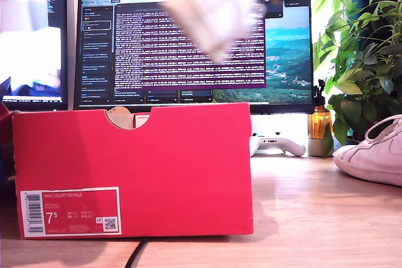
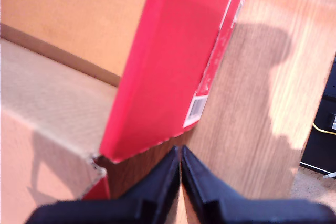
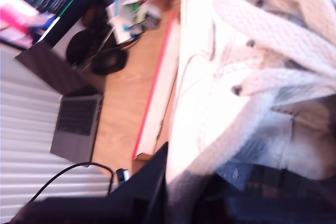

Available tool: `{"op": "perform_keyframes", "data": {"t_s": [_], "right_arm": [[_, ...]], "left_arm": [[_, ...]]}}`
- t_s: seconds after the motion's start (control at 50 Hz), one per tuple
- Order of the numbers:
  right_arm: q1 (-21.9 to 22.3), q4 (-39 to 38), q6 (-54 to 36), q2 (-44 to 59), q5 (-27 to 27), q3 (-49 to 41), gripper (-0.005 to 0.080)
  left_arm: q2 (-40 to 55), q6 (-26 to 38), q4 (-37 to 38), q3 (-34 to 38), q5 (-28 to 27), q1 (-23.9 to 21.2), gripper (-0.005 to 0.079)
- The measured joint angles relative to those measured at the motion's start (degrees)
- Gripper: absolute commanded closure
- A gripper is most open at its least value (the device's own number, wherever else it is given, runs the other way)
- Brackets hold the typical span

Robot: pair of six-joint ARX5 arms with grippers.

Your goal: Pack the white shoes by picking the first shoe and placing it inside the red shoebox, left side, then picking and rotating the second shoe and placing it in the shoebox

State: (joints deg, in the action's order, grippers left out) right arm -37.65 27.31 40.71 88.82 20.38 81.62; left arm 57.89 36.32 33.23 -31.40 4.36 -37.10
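Note:
The red shoebox point(image 1: 132, 167) stands open on the wooden table at the exterior view's left, its label side facing the camera. One white shoe point(image 1: 213, 10) hangs blurred high above the box, in front of the monitor. My second gripper point(image 3: 205, 192) is shut on this shoe point(image 3: 252, 66), whose laces fill the second wrist view, with the box's red edge point(image 3: 152, 93) below. The other white shoe point(image 1: 377, 155) rests on the table at the exterior view's right edge. My first gripper point(image 2: 180, 163) is shut and empty, beside a corner of the shoebox point(image 2: 168, 61).
A wide monitor point(image 1: 195, 42) stands behind the box, with a white game controller point(image 1: 276, 144) and an amber bottle point(image 1: 319, 122) under it. A leafy plant point(image 1: 364, 48) fills the exterior view's right. A black cable point(image 1: 135, 254) runs under the box. A laptop point(image 3: 76, 124) lies beyond.

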Motion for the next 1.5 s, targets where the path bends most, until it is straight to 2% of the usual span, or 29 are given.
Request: {"op": "perform_keyframes", "data": {"t_s": [0.38, 0.64, 0.96, 1.5], "right_arm": [[-4.6, -6.0, 4.5, 11.0, -1.2, 0.0, 0.0765], [-7.2, -8.1, 6.0, 14.0, -3.1, 0.0, 0.0765], [-7.5, -8.5, 6.0, 19.9, -7.6, 0.0, 0.0765], [-8.9, -11.5, 7.7, 24.0, -10.4, 0.0, 0.0764]], "left_arm": [[0.0, 0.0, 0.0, 0.0, 0.0, 0.0, 0.0762], [0.0, 0.0, -0.1, 0.0, 0.0, 0.0, 0.0762], [0.0, 0.0, 0.0, 0.0, 0.0, 0.0, 0.0762], [0.0, 0.0, -0.1, 0.0, 0.0, 0.0, 0.0762]]}}
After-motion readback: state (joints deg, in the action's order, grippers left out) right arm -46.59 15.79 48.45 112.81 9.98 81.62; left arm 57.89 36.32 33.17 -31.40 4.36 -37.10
